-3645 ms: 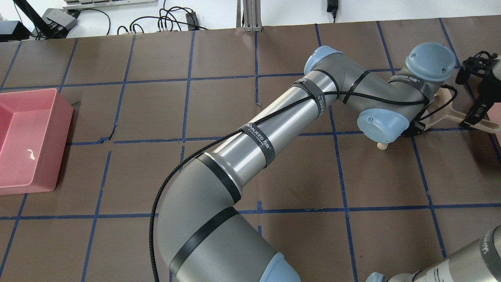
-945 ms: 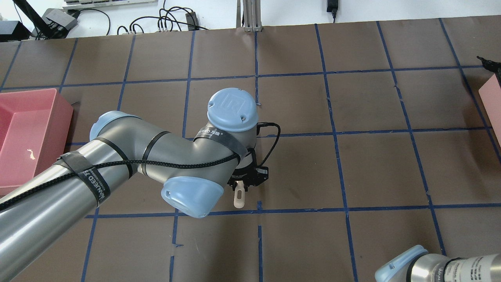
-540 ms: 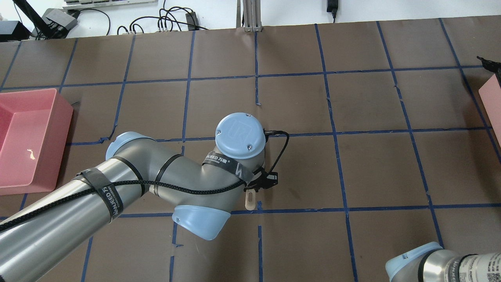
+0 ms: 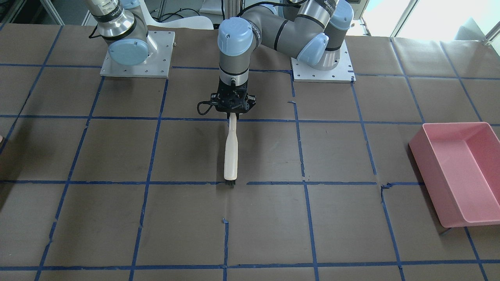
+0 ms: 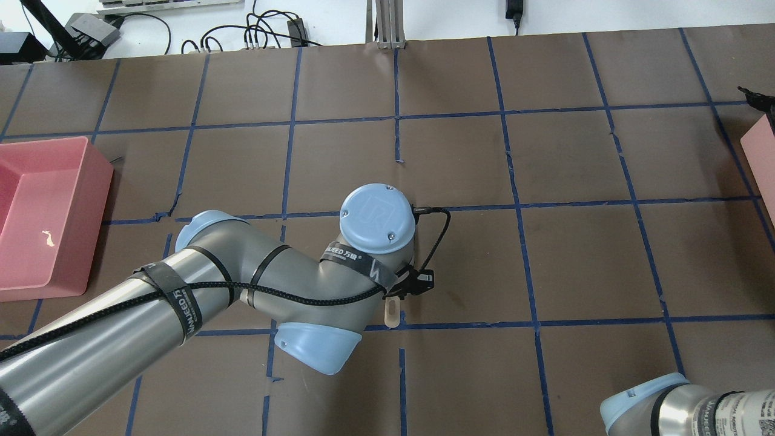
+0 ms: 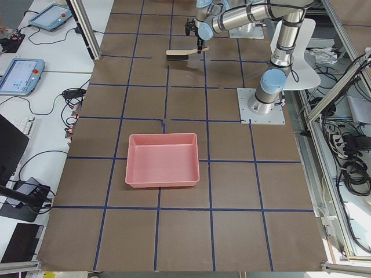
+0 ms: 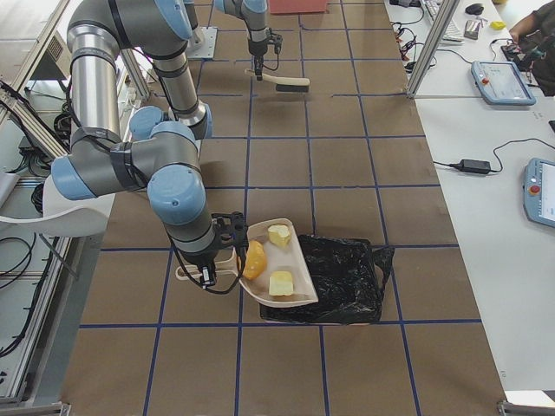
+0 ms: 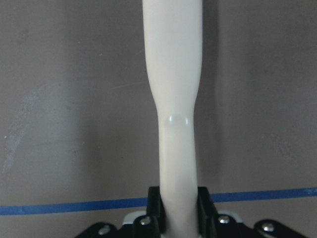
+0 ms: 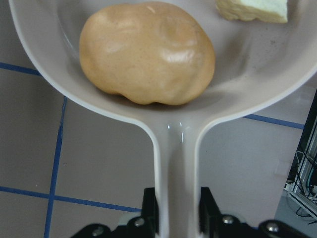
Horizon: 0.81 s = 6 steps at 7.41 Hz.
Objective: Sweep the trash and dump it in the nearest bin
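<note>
My left gripper (image 4: pixel 233 106) is shut on the thin end of a cream-handled brush (image 4: pixel 230 156), near the table's middle. The brush points away from the robot, dark bristles low over the table. The left wrist view shows the fingers (image 8: pixel 154 208) clamping the handle (image 8: pixel 173 74). My right gripper (image 9: pixel 176 198) is shut on the handle of a white dustpan (image 9: pixel 163 144). The pan holds an orange lump (image 9: pixel 148 52) and yellow pieces (image 9: pixel 252 10). In the right view the dustpan (image 7: pixel 299 269) hangs tilted over a black-bagged bin (image 7: pixel 342 277).
A pink bin (image 4: pixel 457 171) stands at the table's end on my left, also in the overhead view (image 5: pixel 42 212). A second pink bin's corner (image 5: pixel 760 157) shows at the overhead view's right edge. The table is brown with a blue tape grid.
My left arm has swung from the table's right side to its middle with the brush, then drifted slightly toward the robot. The right gripper and dustpan have left the overhead view.
</note>
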Each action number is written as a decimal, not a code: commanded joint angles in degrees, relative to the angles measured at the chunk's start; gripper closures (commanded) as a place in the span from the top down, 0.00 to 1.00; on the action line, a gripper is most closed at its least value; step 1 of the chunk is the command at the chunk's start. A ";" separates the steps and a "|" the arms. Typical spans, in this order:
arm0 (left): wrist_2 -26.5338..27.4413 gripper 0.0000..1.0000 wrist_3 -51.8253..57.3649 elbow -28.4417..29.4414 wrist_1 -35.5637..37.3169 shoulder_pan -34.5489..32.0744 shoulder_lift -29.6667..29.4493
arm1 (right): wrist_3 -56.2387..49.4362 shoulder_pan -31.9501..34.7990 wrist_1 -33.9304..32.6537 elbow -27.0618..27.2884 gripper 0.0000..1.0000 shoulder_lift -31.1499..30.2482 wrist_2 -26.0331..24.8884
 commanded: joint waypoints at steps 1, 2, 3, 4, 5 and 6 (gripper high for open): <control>0.29 0.01 -0.54 -0.07 0.71 -1.56 -1.19 | 0.08 -0.03 0.10 -0.29 0.10 -0.29 -3.52; 0.38 0.01 -1.24 -0.07 0.88 -2.18 -1.72 | 0.17 0.06 0.10 -0.29 0.10 -0.12 -5.01; 0.55 0.01 -1.51 -0.16 1.23 -2.45 -1.55 | 0.08 0.32 0.10 -0.29 0.11 -0.21 -6.77; 0.55 0.02 -1.51 -0.25 1.23 -2.63 -1.46 | 0.17 0.67 0.10 -0.64 0.11 -0.12 -7.57; 0.64 0.14 -1.51 -0.25 1.23 -2.72 -1.46 | 0.17 0.76 0.10 -1.17 0.11 -0.03 -7.75; 0.56 0.24 -1.51 -0.51 1.23 -2.72 -1.46 | 0.17 0.76 0.10 -1.52 0.11 -0.03 -8.36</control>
